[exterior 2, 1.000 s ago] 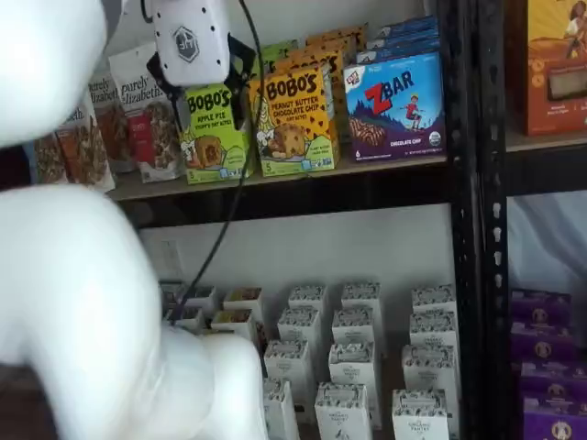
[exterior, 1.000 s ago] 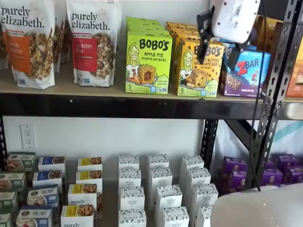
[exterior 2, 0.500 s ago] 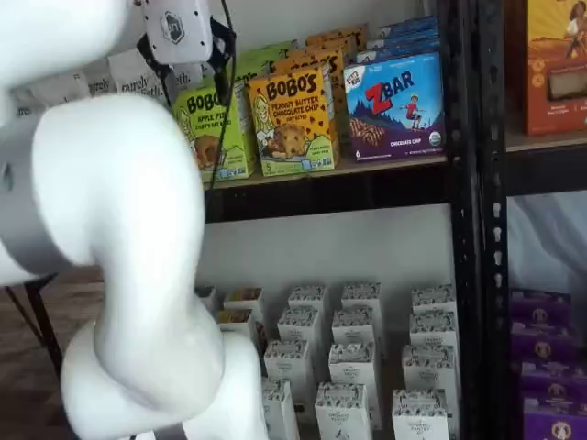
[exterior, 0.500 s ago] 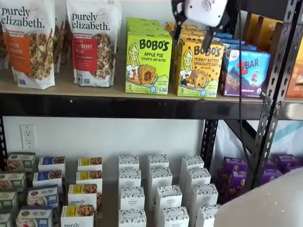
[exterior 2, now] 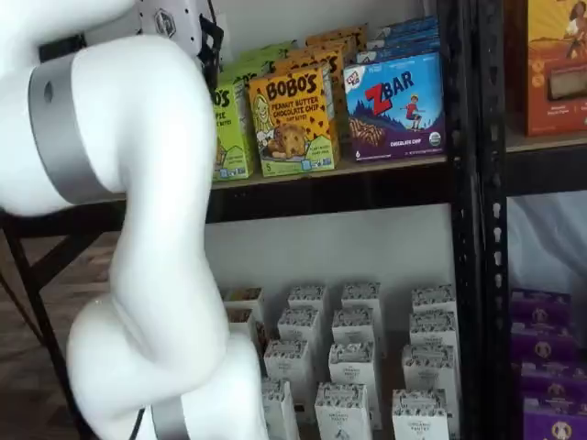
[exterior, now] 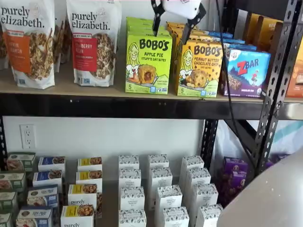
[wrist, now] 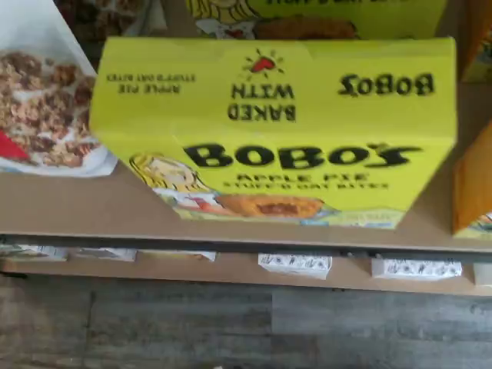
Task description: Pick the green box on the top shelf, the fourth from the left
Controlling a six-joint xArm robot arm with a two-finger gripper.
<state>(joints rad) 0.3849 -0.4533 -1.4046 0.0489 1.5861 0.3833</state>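
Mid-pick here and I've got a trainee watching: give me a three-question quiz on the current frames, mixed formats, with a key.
1. True or false: the gripper is already closed on the green box.
2. Multiple choice: what stands directly against the green box on its ZBar-facing side on the top shelf? A) a purely elizabeth. bag B) the yellow-orange Bobo's box C) the blue ZBar box
3. Fill in: in the wrist view, the words on the green box's top panel read "BAKED ____".

Key: 1 false, the fingers are spread above the box with a gap showing in a shelf view; 2 B; 3 WITH.
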